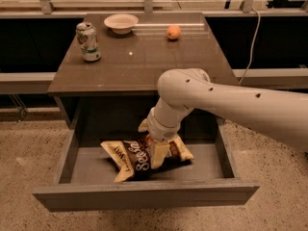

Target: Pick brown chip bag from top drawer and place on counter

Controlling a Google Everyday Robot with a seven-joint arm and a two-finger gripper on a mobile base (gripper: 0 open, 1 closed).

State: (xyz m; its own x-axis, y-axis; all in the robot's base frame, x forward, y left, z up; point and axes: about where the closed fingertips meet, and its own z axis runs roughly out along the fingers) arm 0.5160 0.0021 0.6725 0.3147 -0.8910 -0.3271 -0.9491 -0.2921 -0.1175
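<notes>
The brown chip bag (pixel 131 160) lies crumpled on the grey floor of the open top drawer (pixel 144 197), near its middle. My gripper (pixel 159 154) reaches down into the drawer from the right and sits on the bag's right half, touching it. The white arm (pixel 240 107) crosses over the drawer's right side and hides the back right corner. The counter (pixel 144 66) is the dark glossy top just behind the drawer.
On the counter stand a green-and-white soda can (pixel 88 42) at the back left, a white bowl (pixel 121 22) at the back middle and an orange fruit (pixel 173 32) at the back right. Speckled floor lies on both sides.
</notes>
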